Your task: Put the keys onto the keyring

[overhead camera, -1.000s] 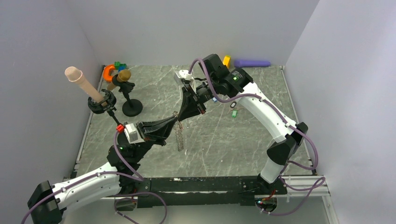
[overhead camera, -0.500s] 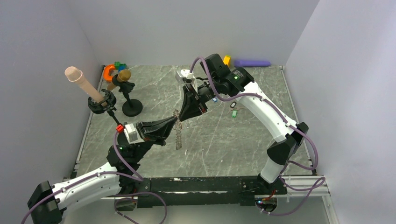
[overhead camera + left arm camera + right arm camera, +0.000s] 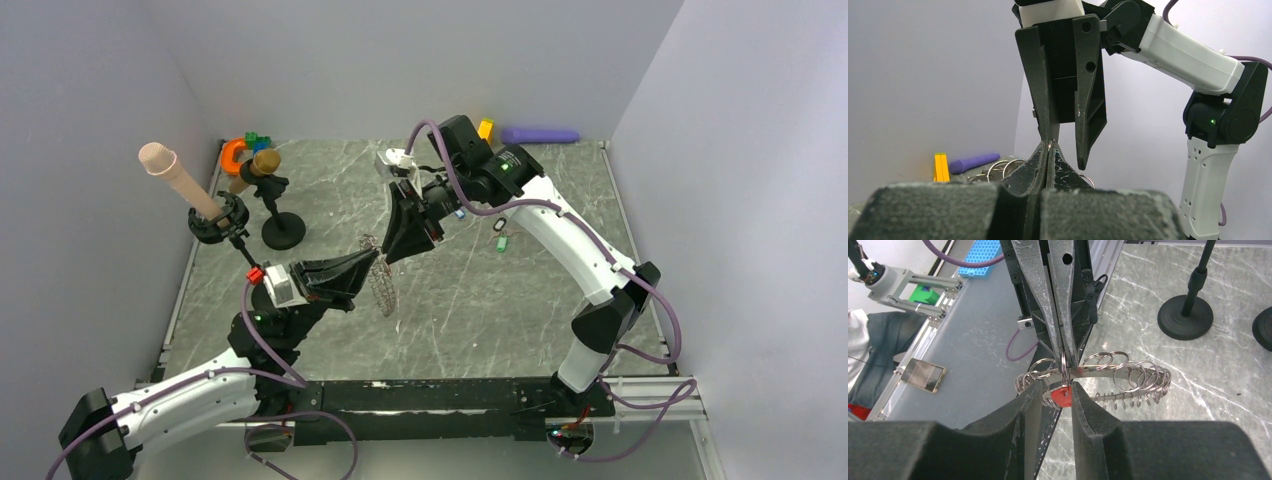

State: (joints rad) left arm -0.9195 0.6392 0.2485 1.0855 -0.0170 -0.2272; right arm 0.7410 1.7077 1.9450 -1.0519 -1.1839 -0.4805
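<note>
The keyring (image 3: pixel 383 287), a floppy loop of silver rings, hangs over the middle of the table. My left gripper (image 3: pixel 373 260) is shut on one of its rings (image 3: pixel 1064 360). In the left wrist view the left gripper (image 3: pixel 1049 145) pinches that ring right at its tips. A red key (image 3: pixel 1063 395) dangles from the ring, in the gap of my right gripper (image 3: pixel 1056 386), which stands open around it. It lies close to the right finger; I cannot tell whether they touch. A green key (image 3: pixel 500 244) lies on the table to the right. A black one and a blue one lie near it.
Two black stands (image 3: pixel 283 232) rise at the back left, one carrying a peach cylinder (image 3: pixel 172 173). A purple cylinder (image 3: pixel 540 135) and a yellow block (image 3: pixel 485 128) lie along the back wall. Walls close in the left, back and right sides.
My right gripper has gone from shut to open, letting go of the red key at the ring. The hanging keyring has swung and spread a little. The left gripper has stayed shut.
</note>
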